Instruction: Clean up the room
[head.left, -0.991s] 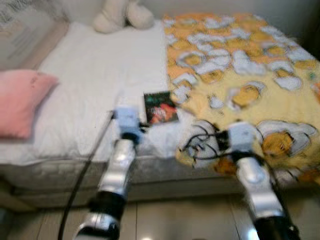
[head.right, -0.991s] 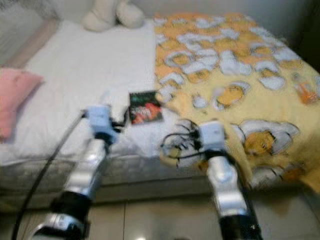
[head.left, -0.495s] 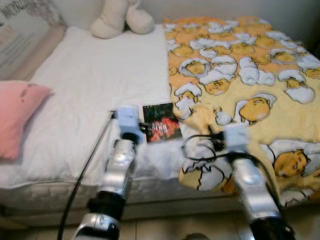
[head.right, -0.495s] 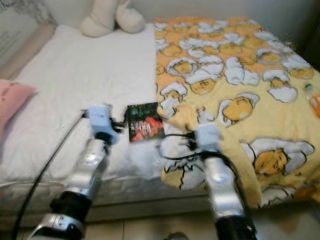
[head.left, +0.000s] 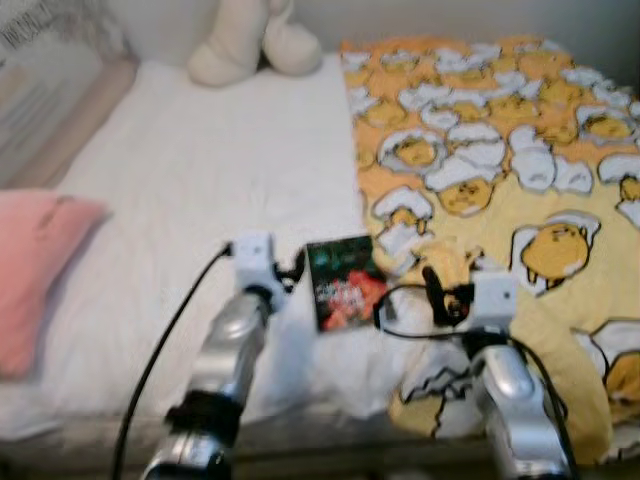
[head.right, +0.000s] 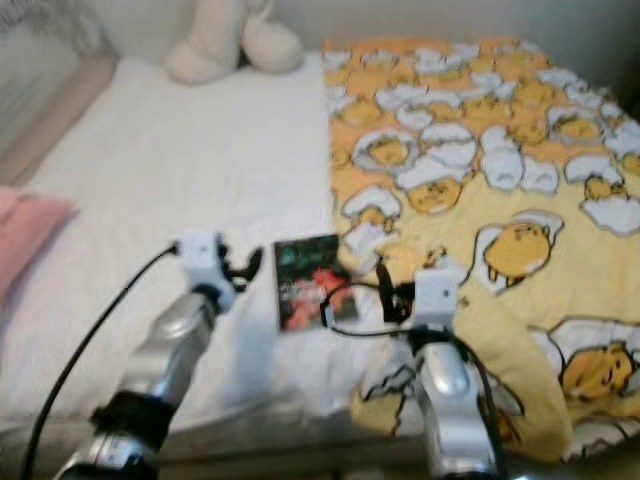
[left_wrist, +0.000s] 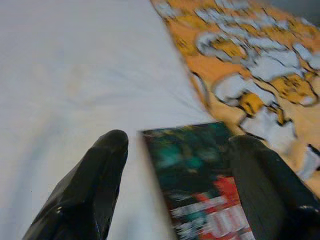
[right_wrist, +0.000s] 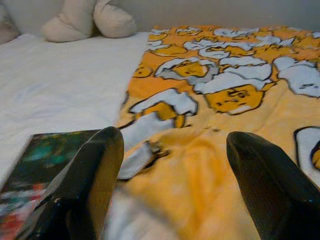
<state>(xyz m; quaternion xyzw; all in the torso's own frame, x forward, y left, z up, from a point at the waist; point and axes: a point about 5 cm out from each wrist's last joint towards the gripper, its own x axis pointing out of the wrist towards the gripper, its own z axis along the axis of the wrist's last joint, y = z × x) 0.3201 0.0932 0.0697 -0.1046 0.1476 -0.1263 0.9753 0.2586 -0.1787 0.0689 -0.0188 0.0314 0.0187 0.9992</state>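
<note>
A dark book (head.left: 344, 282) with a green and red cover lies flat on the white sheet (head.left: 190, 170), at the edge of the yellow patterned blanket (head.left: 500, 170). My left gripper (left_wrist: 175, 165) hovers open just short of the book, its fingers (left_wrist: 95, 180) both to the left of the cover. My right gripper (right_wrist: 170, 165) is open too, low over the blanket (right_wrist: 220, 140) right of the book (right_wrist: 45, 160). In the head views both wrists (head.left: 255, 255) (head.left: 490, 295) flank the book.
A cream plush toy (head.left: 255, 45) sits at the head of the bed. A pink pillow (head.left: 35, 270) lies at the left edge. The mattress front edge (head.left: 300, 420) runs just below my arms.
The view has closed in on the bed and the floor has dropped out of sight. Both grippers now reach farther over the mattress, closer to the book.
</note>
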